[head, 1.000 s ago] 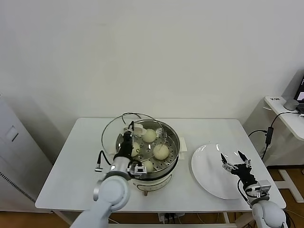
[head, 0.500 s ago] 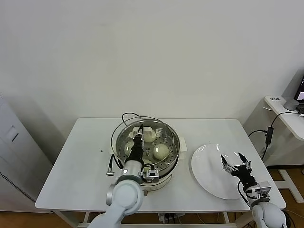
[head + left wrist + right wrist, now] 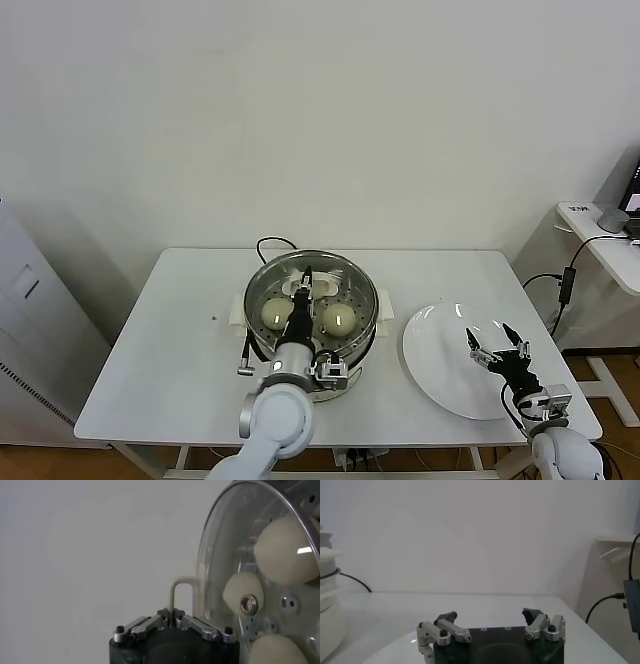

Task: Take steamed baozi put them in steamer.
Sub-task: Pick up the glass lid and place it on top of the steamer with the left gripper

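The steamer (image 3: 368,296) stands mid-table, and two steamed baozi (image 3: 274,313) (image 3: 339,319) show through the round glass lid (image 3: 312,257) held over it. My left gripper (image 3: 304,291) is shut on the lid's thin white handle (image 3: 182,586) above the pot's centre. In the left wrist view my left gripper (image 3: 173,613) pinches that handle, and three baozi (image 3: 285,549) (image 3: 242,591) (image 3: 270,651) sit behind the glass (image 3: 220,555). My right gripper (image 3: 497,345) (image 3: 490,615) hovers open over the white plate (image 3: 440,375), holding nothing.
A black cable (image 3: 270,242) loops behind the steamer, and a white handle sticks out from its right side. A side table (image 3: 600,232) with cables stands far right. A grey cabinet (image 3: 30,330) stands left of the table.
My left gripper has carried the glass lid rightward from the steamer's left side and brought it over the pot. The right gripper has stayed over the plate.
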Robot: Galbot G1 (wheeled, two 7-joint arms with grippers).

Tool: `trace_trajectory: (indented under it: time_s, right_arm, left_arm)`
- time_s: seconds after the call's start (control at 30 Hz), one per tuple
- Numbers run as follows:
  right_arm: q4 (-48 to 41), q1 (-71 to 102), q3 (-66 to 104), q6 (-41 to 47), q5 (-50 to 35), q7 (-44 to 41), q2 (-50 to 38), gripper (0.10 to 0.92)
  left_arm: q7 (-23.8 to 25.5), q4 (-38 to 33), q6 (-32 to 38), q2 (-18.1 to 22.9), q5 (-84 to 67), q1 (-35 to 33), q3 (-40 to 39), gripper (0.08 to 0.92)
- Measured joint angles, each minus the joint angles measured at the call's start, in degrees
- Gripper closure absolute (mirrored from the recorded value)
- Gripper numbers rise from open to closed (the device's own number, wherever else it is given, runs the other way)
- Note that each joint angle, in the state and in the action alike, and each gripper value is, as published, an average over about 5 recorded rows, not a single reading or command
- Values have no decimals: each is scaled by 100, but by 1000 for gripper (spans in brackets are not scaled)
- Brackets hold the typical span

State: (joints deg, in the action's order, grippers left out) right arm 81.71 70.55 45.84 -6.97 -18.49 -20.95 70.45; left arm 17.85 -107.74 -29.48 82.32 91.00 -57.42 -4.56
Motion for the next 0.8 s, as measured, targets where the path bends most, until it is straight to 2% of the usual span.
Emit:
trace_trajectory:
  time_s: [0.63, 0.73, 0.8]
  right_arm:
    - [-22, 25, 60, -14, 6, -37, 23, 203]
    - [-22, 27, 61, -15, 6, -42, 32, 203]
    - [-25, 28, 62, -16, 7, -45, 33, 203]
  left_arm:
    - [-97, 177, 8, 137, -17, -76, 33, 891]
    - [-136, 162, 13, 124, -77, -110, 51, 845]
    - [-152, 135, 29, 103, -135, -141, 61, 786]
